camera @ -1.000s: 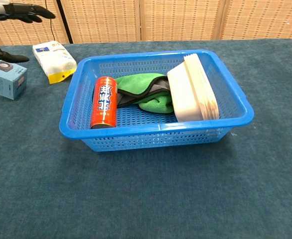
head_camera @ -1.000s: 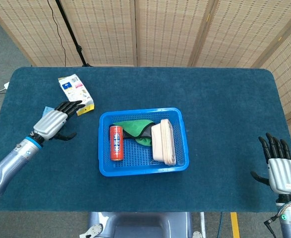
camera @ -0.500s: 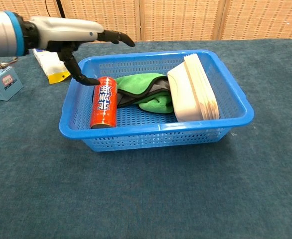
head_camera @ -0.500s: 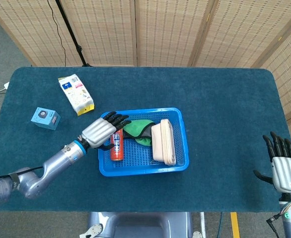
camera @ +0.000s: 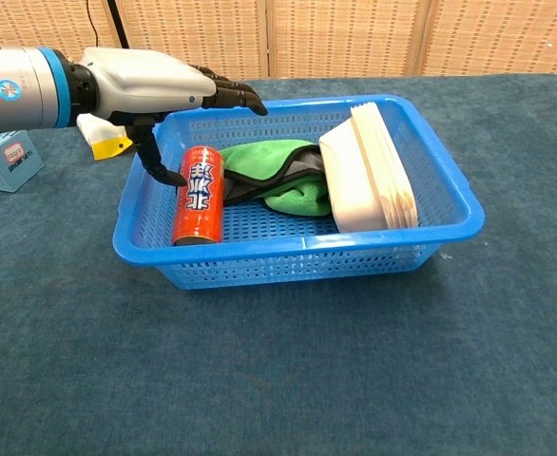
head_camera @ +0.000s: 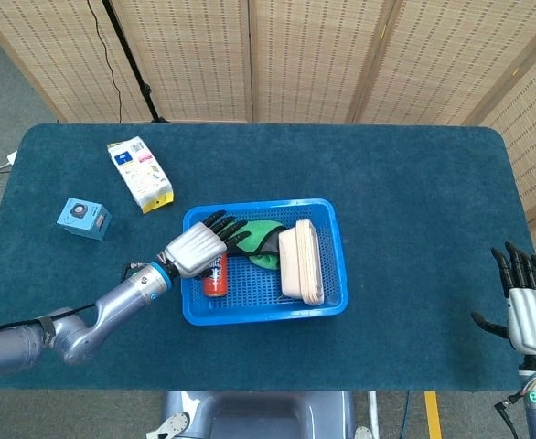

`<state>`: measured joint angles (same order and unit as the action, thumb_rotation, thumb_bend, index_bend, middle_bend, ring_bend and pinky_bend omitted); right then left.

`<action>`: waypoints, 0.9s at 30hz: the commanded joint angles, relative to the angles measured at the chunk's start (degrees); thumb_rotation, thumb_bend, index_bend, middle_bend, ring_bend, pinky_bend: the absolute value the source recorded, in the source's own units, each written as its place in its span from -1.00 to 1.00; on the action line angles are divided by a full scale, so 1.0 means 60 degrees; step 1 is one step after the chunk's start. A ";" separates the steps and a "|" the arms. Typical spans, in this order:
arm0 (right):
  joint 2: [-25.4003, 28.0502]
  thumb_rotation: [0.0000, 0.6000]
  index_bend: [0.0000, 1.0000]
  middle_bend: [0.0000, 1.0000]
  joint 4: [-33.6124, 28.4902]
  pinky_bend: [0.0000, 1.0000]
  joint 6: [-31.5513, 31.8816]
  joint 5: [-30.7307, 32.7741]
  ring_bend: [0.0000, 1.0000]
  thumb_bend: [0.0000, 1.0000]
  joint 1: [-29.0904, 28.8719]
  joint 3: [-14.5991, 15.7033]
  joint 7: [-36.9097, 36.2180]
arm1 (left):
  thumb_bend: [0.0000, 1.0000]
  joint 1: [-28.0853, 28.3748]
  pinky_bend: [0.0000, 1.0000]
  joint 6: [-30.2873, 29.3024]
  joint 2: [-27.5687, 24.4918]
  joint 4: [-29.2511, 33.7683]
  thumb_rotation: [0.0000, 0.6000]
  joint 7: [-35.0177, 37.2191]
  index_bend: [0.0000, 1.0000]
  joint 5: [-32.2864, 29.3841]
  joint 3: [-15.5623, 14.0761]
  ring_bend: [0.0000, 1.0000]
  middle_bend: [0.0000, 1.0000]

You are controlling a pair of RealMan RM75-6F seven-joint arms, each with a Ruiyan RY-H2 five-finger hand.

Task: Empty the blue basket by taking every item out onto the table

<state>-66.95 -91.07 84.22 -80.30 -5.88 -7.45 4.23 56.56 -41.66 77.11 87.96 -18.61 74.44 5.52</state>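
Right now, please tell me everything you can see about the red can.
The red can is a slim cylinder with blue-edged white characters down its side. It looks like metal, with a dark rim at the near end. It lies on its side on the floor of the basket, along the left wall, beside the green cloth. The left hand hovers over its far end, fingers spread; the thumb seems to touch it, without a grip.
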 commanded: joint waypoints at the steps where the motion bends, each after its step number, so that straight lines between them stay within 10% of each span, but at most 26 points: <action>1: -0.0016 1.00 -1.00 -1.00 -0.0020 -1.00 -0.0031 0.0018 -1.00 -1.00 -0.0014 0.0007 0.0046 | -0.87 0.0217 -1.00 0.0115 -0.0215 -0.0057 1.00 -0.0471 -1.00 0.0252 -0.0128 -1.00 -1.00; 14: -0.0180 1.00 -1.00 -1.00 0.0111 -1.00 -0.0321 0.0549 -1.00 -1.00 -0.0123 -0.0122 0.0488 | -1.00 0.1796 -1.00 0.1389 -0.0751 0.0235 1.00 -0.2554 -1.00 0.0772 0.0076 -1.00 -1.00; 27: -0.0120 1.00 -1.00 -1.00 0.0038 -1.00 -0.0374 0.0782 -1.00 -1.00 -0.0119 -0.0220 0.0404 | -1.00 0.1951 -1.00 0.1093 -0.0525 -0.0782 1.00 -0.1309 -1.00 0.2916 -0.0882 -1.00 -1.00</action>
<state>-67.68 -90.83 81.98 -75.62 -6.60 -8.76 6.66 68.34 -33.95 73.86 84.82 -28.74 89.27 1.80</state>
